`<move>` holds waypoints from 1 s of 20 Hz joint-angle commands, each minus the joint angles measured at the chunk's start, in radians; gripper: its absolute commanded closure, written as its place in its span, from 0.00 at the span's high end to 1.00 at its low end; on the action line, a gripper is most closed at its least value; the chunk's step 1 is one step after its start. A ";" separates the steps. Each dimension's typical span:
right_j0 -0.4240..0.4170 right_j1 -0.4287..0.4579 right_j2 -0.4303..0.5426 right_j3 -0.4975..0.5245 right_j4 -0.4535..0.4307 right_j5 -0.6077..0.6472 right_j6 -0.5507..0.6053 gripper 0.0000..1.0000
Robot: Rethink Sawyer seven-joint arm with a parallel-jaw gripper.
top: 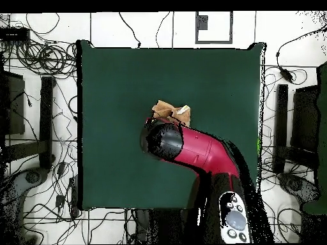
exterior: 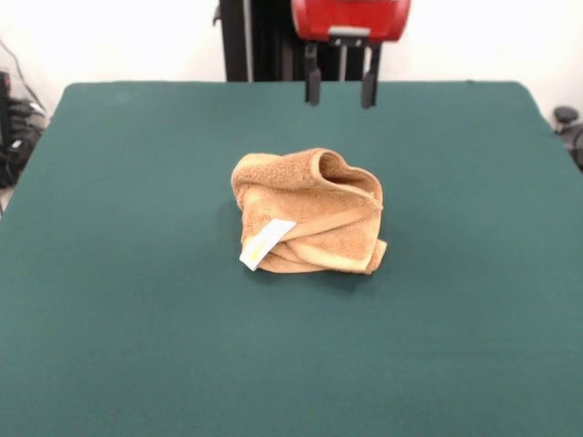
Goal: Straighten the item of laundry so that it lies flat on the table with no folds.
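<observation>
We see an orange-tan hand towel (exterior: pixel 308 211) crumpled in a folded heap at the middle of the green surface (exterior: pixel 118 300), its white care label (exterior: pixel 265 244) hanging out. Nothing is flattened yet. Our tool (exterior: pixel 341 86) hovers behind it, open and empty.

Looks like a robotics lab: green felt tabletop (top: pixel 108 96) on a white tiled floor (top: pixel 159 29), cables (top: pixel 38 54) tangled around at 9 and 3 o'clock.
</observation>
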 commanded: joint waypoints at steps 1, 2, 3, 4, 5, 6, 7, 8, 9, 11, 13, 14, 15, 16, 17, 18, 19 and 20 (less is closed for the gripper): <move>0.026 0.031 0.030 -0.028 0.056 0.064 0.244 1.00; 0.024 0.040 0.034 -0.023 0.059 0.043 0.244 1.00; 0.023 0.048 0.036 -0.019 0.063 0.026 0.245 1.00; 0.025 0.054 0.034 -0.014 0.064 0.008 0.247 1.00; 0.023 0.063 0.037 -0.011 0.065 -0.011 0.244 1.00; 0.018 0.073 0.044 -0.006 0.067 -0.032 0.240 1.00; 0.012 0.084 0.052 -0.004 0.068 -0.052 0.234 1.00; 0.009 0.092 0.055 -0.005 0.068 -0.064 0.231 1.00; 0.009 0.097 0.054 -0.008 0.066 -0.068 0.229 1.00; 0.003 0.118 0.059 -0.035 0.059 -0.062 0.208 1.00; -0.014 0.151 0.075 -0.073 0.051 -0.058 0.175 1.00; -0.019 0.164 0.077 -0.093 0.047 -0.049 0.163 1.00; -0.024 0.177 0.082 -0.112 0.043 -0.042 0.150 1.00; -0.030 0.187 0.086 -0.128 0.041 -0.036 0.140 1.00; -0.034 0.196 0.089 -0.142 0.039 -0.030 0.134 1.00; -0.037 0.204 0.091 -0.153 0.037 -0.029 0.129 1.00; -0.039 0.212 0.093 -0.162 0.036 -0.030 0.127 1.00; -0.042 0.216 0.095 -0.166 0.034 -0.035 0.127 1.00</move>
